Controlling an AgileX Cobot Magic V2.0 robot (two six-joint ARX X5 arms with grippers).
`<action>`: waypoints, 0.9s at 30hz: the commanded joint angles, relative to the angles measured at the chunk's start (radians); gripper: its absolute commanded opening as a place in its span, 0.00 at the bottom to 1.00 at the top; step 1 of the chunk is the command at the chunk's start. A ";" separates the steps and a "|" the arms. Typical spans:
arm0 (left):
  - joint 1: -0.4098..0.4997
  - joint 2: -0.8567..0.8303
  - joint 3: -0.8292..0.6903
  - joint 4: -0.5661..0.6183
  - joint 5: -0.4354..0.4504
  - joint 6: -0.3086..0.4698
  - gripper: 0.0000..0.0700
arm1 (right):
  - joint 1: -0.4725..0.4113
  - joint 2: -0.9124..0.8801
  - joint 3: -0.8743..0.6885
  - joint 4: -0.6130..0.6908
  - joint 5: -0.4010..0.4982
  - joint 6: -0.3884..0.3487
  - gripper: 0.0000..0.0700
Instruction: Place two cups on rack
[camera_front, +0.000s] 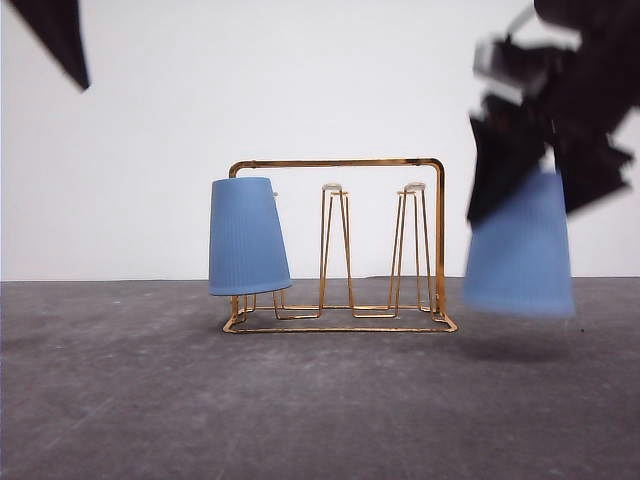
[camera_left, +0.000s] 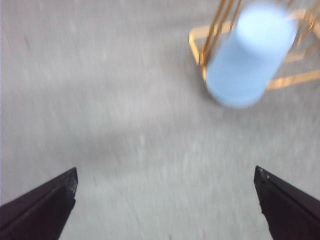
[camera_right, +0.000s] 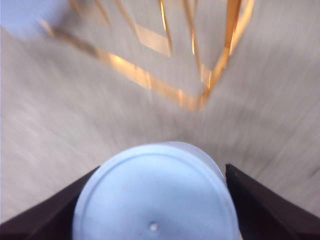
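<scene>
So the table is a grey mat, and the rack sits about mid-table toward the far edge. One cup is already upside down over the rack's left-end pegs, leaning a bit, rim near the base wire. Middle and right peg pairs are free.

The second cup is just off the rack's right end, off the table, upside down, held by the right gripper. In the wrist view its fingers sit either side of the cup's closed base, so it looks clamped on the cup. The shot is blurry, so I'd guess it's mid-travel.

Left gripper is wide open, nothing in it, hanging over bare table on the near-left side of the rack.

For doing this step well, my take: lift the cup higher than the white peg tips before sliding it in over the rack, centre the mouth over one free pair (right end looks easiest), then go straight down. Coming in low risks clipping the frame post and shoving the whole rack.
</scene>
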 joint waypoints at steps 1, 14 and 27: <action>-0.003 -0.003 -0.023 0.018 -0.003 -0.020 0.97 | 0.011 -0.008 0.081 -0.032 -0.011 -0.037 0.63; -0.003 -0.008 -0.054 0.049 -0.002 -0.025 0.97 | 0.048 0.028 0.239 0.097 -0.019 -0.035 0.63; -0.003 -0.008 -0.054 0.067 -0.002 -0.025 0.97 | 0.051 0.304 0.239 0.231 0.014 -0.035 0.63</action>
